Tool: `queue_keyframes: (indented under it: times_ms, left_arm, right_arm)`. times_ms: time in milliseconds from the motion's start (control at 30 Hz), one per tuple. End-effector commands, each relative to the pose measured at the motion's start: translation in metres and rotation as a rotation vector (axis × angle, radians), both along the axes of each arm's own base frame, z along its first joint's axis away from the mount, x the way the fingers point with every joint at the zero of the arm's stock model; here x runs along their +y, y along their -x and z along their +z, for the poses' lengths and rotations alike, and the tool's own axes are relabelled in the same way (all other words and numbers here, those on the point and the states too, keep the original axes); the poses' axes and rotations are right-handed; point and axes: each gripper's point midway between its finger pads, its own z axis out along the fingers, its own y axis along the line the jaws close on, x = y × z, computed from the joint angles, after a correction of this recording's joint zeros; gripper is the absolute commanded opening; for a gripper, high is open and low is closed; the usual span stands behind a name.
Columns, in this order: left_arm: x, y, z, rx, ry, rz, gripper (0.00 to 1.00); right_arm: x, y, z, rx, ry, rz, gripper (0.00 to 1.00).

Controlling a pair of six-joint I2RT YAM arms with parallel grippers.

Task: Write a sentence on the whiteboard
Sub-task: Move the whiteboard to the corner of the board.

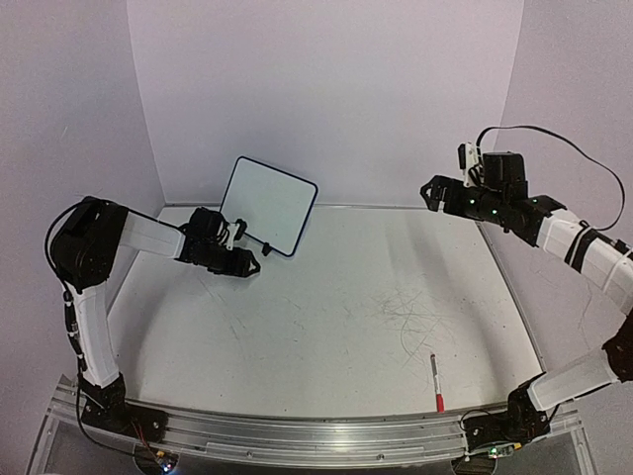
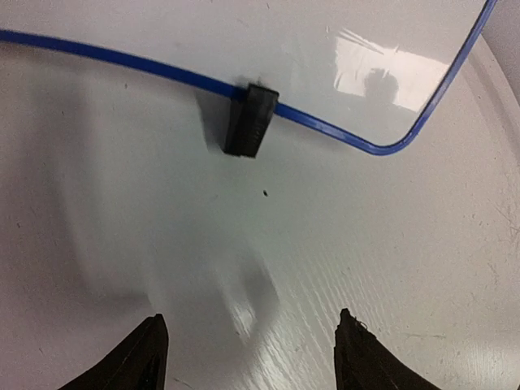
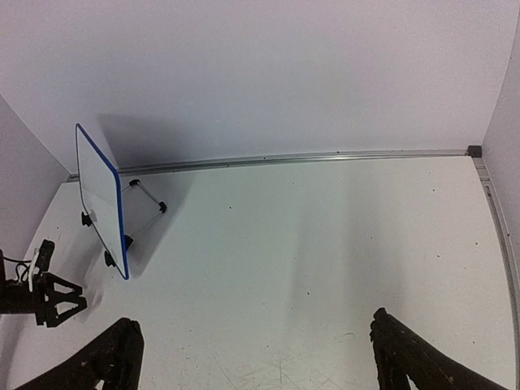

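Note:
The whiteboard (image 1: 269, 206) stands tilted on its feet at the back left of the table. Its face looks blank and no sentence is in view on it. My left gripper (image 1: 252, 265) hovers low just in front of the board's lower edge. In the left wrist view the blue frame of the whiteboard (image 2: 244, 32) and one black foot (image 2: 250, 120) lie ahead of my left gripper (image 2: 252, 321), whose jaws are open with only table between them. My right gripper (image 1: 427, 190) is raised at the right, far from the board. From there my right gripper (image 3: 252, 325) is open and empty, with the whiteboard (image 3: 97, 187) seen at a slant.
A red marker (image 1: 436, 384) lies on the table near the front right, by the right arm's base. The table top (image 1: 346, 297) is scuffed with grey scratch marks. White walls close in the back and both sides.

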Motion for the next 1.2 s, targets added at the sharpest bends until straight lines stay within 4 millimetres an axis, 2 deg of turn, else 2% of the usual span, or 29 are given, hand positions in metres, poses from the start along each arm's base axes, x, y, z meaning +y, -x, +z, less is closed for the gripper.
queue_keyframes:
  times_ms: [0,100,167,233,467,633,733,900,1167]
  left_arm:
    - [-0.016,-0.033,0.013,-0.162,-0.007,-0.137,0.69]
    - [-0.021,-0.045,0.0,-0.189,-0.041,-0.174,0.65]
    - [-0.028,-0.048,-0.002,-0.203,-0.034,-0.217,0.58]
    - [-0.034,-0.051,-0.003,-0.223,-0.043,-0.243,0.57]
    - [-0.042,-0.068,-0.017,-0.257,-0.125,-0.229,0.47]
    - [-0.048,-0.072,-0.018,-0.283,-0.173,-0.214,0.37]
    - [-0.051,-0.077,-0.015,-0.302,-0.194,-0.195,0.26]
    - [-0.07,-0.075,-0.008,-0.345,-0.225,-0.184,0.1]
    - [-0.107,-0.053,-0.003,-0.344,-0.235,-0.103,0.03]
  right_arm:
    - [-0.002,0.011,0.018,-0.049,-0.004,0.006,0.98]
    - [-0.003,0.015,0.023,-0.062,-0.009,0.008,0.98]
    - [-0.004,0.017,0.027,-0.071,-0.012,0.007,0.98]
    - [-0.004,0.019,0.029,-0.077,-0.013,0.01,0.98]
    - [-0.002,0.021,0.031,-0.081,-0.026,0.02,0.98]
    - [0.003,0.021,0.031,-0.082,-0.041,0.031,0.98]
    - [0.005,0.022,0.03,-0.082,-0.046,0.036,0.98]
    - [0.008,0.022,0.025,-0.076,-0.049,0.041,0.97]
    - [0.013,0.021,0.012,-0.051,-0.043,0.048,0.97]
